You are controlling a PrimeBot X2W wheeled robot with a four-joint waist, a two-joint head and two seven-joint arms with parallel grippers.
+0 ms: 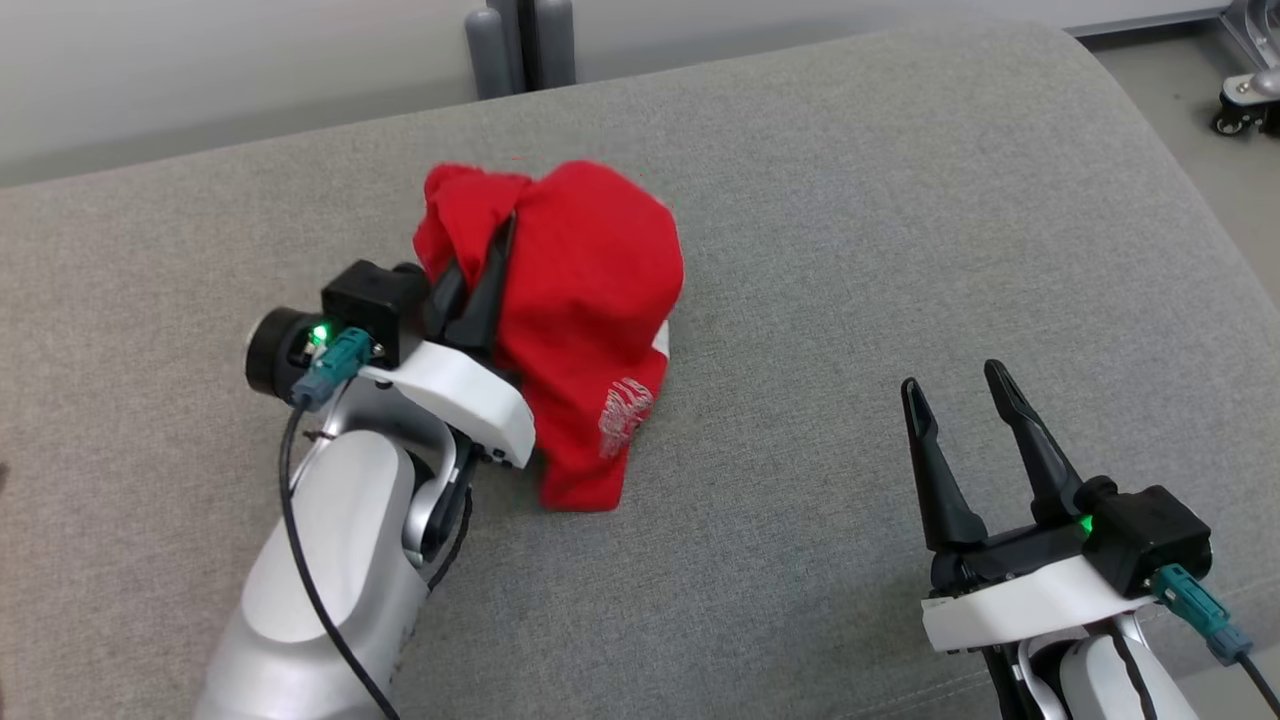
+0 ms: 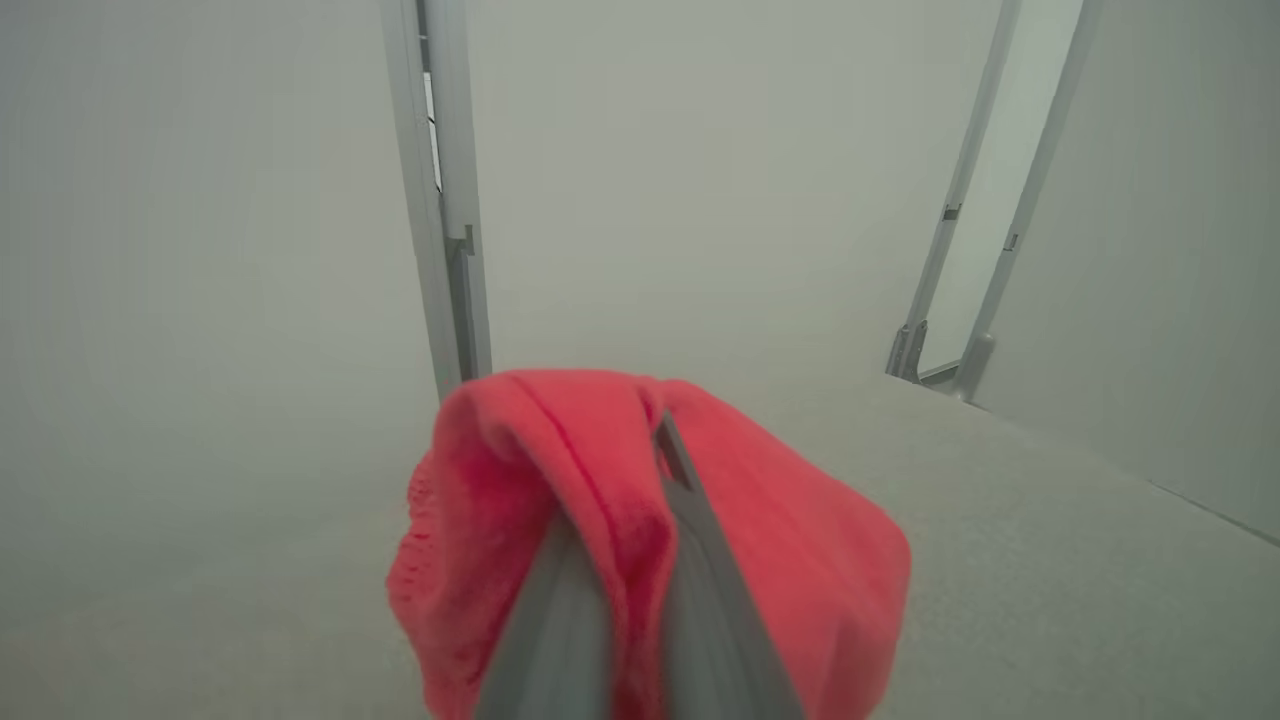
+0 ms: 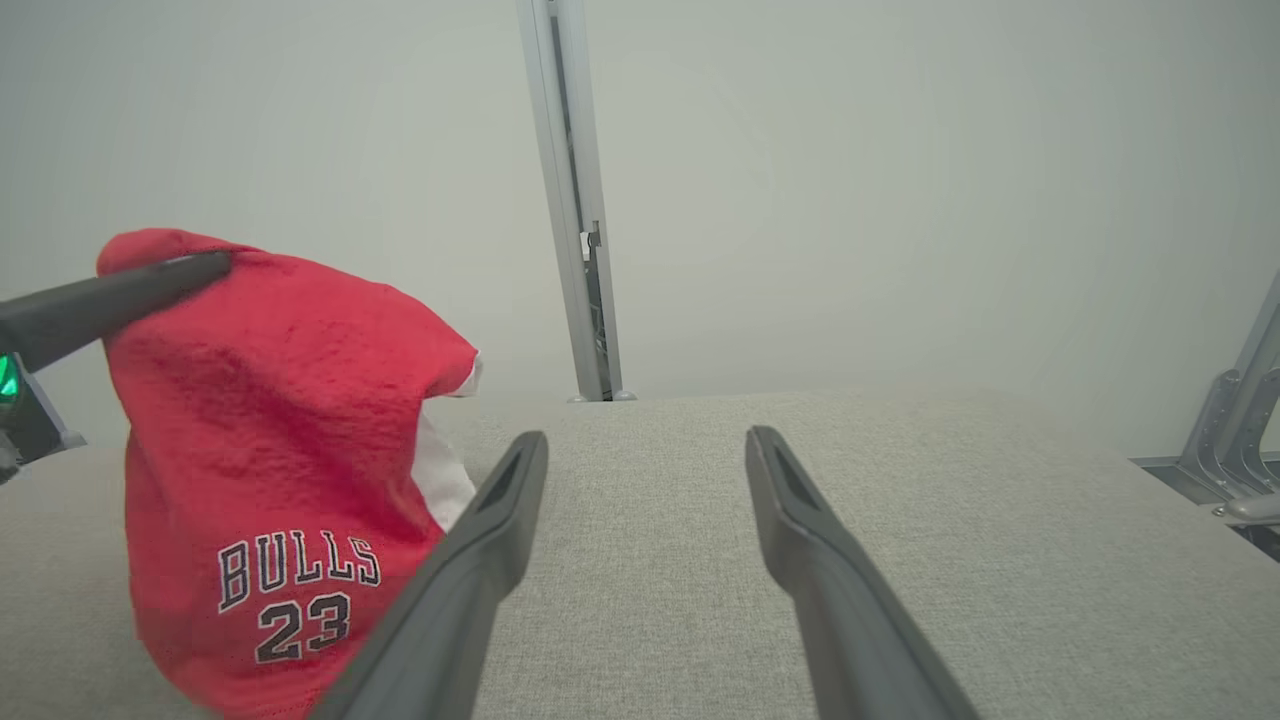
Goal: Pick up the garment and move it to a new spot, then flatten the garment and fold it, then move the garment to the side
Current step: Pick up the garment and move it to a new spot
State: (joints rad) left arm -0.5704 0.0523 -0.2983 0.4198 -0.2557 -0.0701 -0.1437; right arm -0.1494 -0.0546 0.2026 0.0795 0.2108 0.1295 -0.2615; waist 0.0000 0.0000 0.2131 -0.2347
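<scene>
The garment (image 1: 580,320) is a small red jersey with white trim and "BULLS 23" printed on it (image 3: 290,480). It hangs in a bunched cone from my left gripper (image 1: 500,235), which is shut on its top fold; its lower hem touches the grey cushion. In the left wrist view red cloth (image 2: 620,520) wraps both fingers (image 2: 700,560). My right gripper (image 1: 965,385) stands open low at the right, apart from the jersey, with nothing between its fingers (image 3: 480,560).
A wide grey fabric cushion (image 1: 850,250) spreads under both arms. Grey posts (image 1: 520,45) stand behind its far edge. A wheeled metal frame (image 1: 1245,90) sits on the floor at the far right.
</scene>
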